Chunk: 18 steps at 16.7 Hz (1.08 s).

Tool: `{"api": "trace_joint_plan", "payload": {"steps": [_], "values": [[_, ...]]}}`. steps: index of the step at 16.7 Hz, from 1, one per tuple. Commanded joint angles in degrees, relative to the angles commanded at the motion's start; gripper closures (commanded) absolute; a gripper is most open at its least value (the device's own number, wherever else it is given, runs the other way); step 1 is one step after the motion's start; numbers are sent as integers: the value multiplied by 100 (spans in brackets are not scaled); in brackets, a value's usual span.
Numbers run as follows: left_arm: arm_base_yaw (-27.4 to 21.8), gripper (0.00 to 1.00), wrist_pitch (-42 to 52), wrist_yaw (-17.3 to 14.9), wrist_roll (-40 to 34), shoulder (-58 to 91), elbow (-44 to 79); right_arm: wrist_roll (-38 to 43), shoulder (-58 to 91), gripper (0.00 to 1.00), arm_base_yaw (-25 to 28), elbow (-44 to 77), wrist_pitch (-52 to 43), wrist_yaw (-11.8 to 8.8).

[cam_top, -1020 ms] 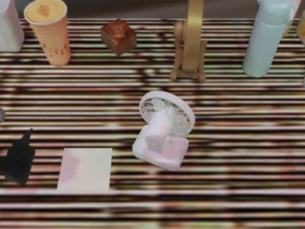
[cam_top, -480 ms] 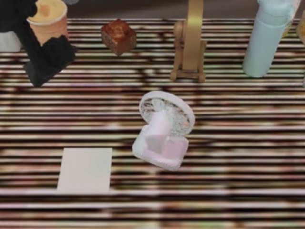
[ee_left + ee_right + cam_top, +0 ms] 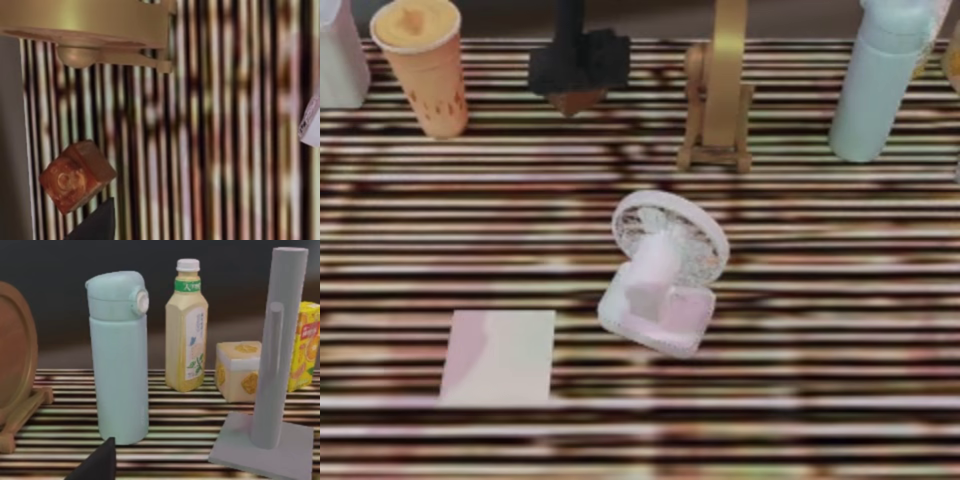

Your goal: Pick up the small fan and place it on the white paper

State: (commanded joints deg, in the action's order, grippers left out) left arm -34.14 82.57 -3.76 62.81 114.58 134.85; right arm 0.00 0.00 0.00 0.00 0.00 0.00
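The small fan stands on its rounded base near the table's middle, its round grille head tilted toward the back. The white paper, partly tinted pink, lies flat to the fan's front left, apart from it. My left gripper hovers at the back centre over a brown cube, far behind the fan. One dark fingertip shows in the left wrist view beside the cube, with nothing held. My right gripper is outside the top view; its wrist view shows one dark fingertip and nothing held.
Along the back stand an orange cup, a wooden stand and a tall pale-blue bottle. The right wrist view also shows a yellow drink bottle, a small box and a grey post on a base.
My left arm swung from the table's left edge beside the paper, past the orange cup, to the back centre above the brown cube. Fan and paper stayed put.
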Motion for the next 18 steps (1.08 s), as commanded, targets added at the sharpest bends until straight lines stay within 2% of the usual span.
{"api": "trace_joint_plan", "payload": {"steps": [4, 8, 18], "values": [[-361, 0, 1212, 162, 721, 1681, 1475, 0, 0, 0, 0, 0, 0, 0], [-562, 0, 2031, 307, 1146, 2727, 2229, 0, 0, 0, 0, 0, 0, 0], [-584, 0, 2013, 338, 1230, 2858, 2120, 0, 0, 0, 0, 0, 0, 0]]}}
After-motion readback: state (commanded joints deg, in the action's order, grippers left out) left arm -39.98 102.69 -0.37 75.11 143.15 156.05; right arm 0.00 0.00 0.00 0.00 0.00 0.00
